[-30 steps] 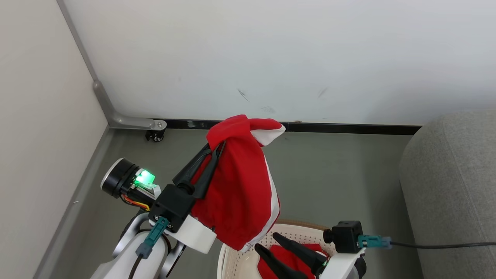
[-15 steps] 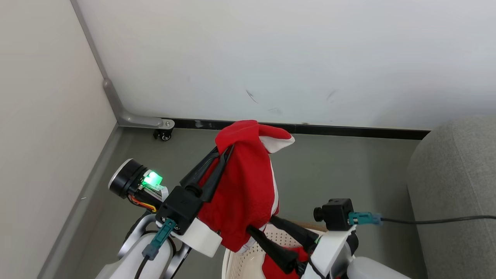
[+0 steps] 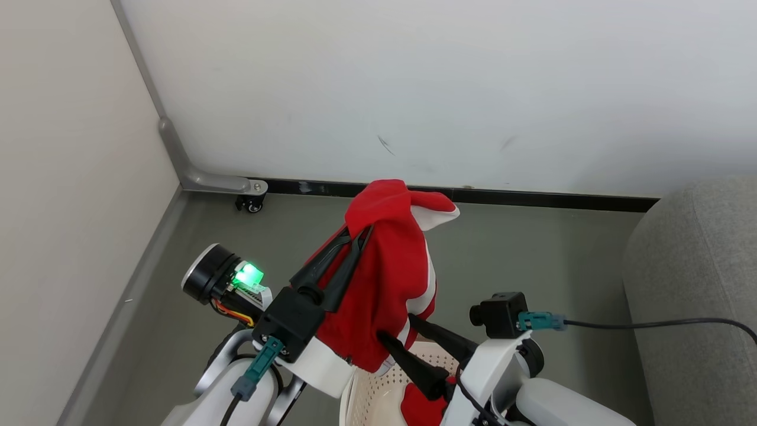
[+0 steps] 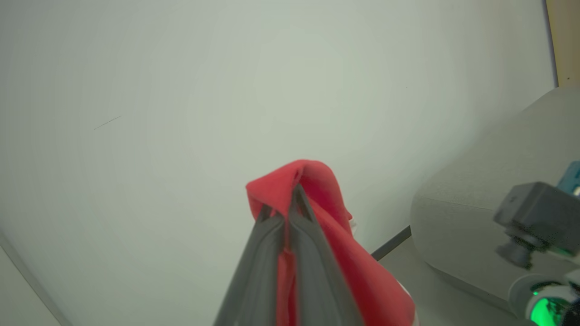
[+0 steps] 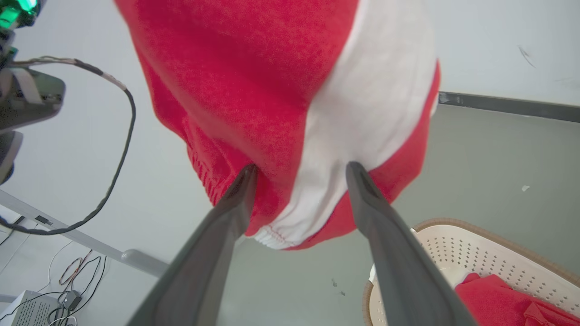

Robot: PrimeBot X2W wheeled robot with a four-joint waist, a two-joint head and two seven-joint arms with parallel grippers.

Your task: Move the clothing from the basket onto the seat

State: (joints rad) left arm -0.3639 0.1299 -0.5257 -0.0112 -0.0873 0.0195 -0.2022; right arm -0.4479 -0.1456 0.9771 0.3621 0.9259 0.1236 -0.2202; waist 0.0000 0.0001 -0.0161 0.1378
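Observation:
A red garment with white panels (image 3: 390, 266) hangs high over the floor, pinched at its top fold by my left gripper (image 3: 361, 231), which is shut on it. The left wrist view shows the same pinch (image 4: 283, 206) with red cloth draped over the fingertips. My right gripper (image 3: 395, 326) is open, its fingers spread on either side of the garment's lower hem (image 5: 272, 233), just above the cream perforated basket (image 3: 378, 393). More red clothing (image 5: 494, 299) lies in the basket (image 5: 476, 258). The grey seat (image 3: 692, 284) stands at the right.
A pale wall with a black skirting strip (image 3: 532, 198) runs behind. A side panel with a metal foot and caster (image 3: 248, 204) closes off the left. A black cable (image 3: 650, 323) runs from the right wrist camera across the seat. Cables and a box (image 5: 31, 308) lie on the floor.
My right gripper has moved across to the hanging garment's lower edge, still open. The left gripper has carried the garment slightly rightward. The head camera shifted a little.

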